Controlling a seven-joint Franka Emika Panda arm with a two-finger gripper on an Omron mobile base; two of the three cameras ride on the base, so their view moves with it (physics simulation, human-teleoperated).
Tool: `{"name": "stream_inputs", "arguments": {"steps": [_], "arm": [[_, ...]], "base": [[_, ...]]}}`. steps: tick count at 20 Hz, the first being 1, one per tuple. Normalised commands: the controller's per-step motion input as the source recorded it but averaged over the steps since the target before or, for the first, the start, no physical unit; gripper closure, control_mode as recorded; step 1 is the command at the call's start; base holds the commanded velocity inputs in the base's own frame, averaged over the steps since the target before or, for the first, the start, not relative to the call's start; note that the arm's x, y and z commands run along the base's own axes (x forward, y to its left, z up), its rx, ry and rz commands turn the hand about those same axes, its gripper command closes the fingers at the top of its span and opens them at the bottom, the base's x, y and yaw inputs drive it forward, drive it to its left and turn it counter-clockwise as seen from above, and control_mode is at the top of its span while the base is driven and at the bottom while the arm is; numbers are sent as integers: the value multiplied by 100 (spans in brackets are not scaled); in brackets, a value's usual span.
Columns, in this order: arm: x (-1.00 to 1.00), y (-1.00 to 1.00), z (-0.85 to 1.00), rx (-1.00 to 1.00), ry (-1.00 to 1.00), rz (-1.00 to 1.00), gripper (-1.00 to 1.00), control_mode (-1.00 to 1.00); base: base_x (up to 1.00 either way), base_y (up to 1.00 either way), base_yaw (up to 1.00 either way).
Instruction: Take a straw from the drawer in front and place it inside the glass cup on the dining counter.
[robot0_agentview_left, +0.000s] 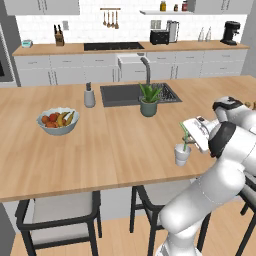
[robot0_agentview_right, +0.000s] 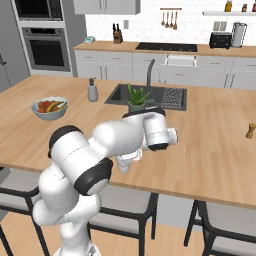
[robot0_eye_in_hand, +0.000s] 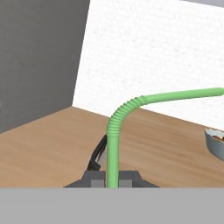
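Right before your hand camera, the straw (robot0_eye_in_hand: 113, 144) rises pinched between the two fingertips (robot0_eye_in_hand: 94, 178) of your gripper (robot0_eye_in_hand: 112, 179), its bent tip reaching right. Your jaws are clenched on it. From the left, the straw's lower end sits in the glass cup (robot0_agentview_left: 182, 154), near the dining counter's (robot0_agentview_left: 90, 150) front edge. The fruit bowl (robot0_agentview_left: 58, 121) stands well apart.

White subway tile wall (robot0_agentview_left: 85, 27) backs a wood-topped rear counter (robot0_agentview_left: 55, 49) with a black cooktop (robot0_agentview_left: 113, 46), toaster (robot0_agentview_left: 159, 36) and coffee maker (robot0_agentview_left: 230, 32). A built-in oven (robot0_agentview_right: 46, 47) sits in grey cabinetry, and dark-framed stools (robot0_agentview_left: 57, 212) stand on wood flooring (robot0_agentview_left: 117, 240).
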Motion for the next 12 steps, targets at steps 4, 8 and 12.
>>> {"name": "stream_inputs", "arguments": {"steps": [4,8,12], "arm": [[3,-1,-11,0,0,2,100,-100],[5,-5,-12,0,0,4,100,-100],[4,-8,-7,1,0,4,100,-100]], "base": [[0,0,0],[0,0,0],[0,0,0]]}}
